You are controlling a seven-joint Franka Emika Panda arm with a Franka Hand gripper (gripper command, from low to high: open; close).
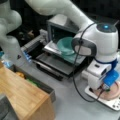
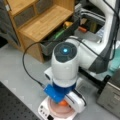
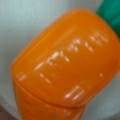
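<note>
In a front view we see the hand (image 1: 106, 88) lowered over a pink plate (image 1: 114, 94) that sits on a white board (image 1: 111, 103) on the grey bench (image 1: 67, 100). Its fingers are partly hidden behind the blue wrist block, so we cannot tell whether they are spread or pinched. Beyond the hand stands an open toaster oven (image 1: 60, 32) with a teal bowl (image 1: 65, 45) on its pulled-out tray.

In a front view from above the arm, an orange carrot (image 2: 63, 102) peeks out right beneath the hand (image 2: 65, 103), on the plate (image 2: 58, 110).

In the wrist view the carrot (image 3: 62, 65) fills nearly everything, its green top (image 3: 111, 12) at the upper right, lying on a pale surface.

We judge that the hand is at the carrot, in the grasping step; any next move calls for a centred, firm grip on a smooth, rounded body.
</note>
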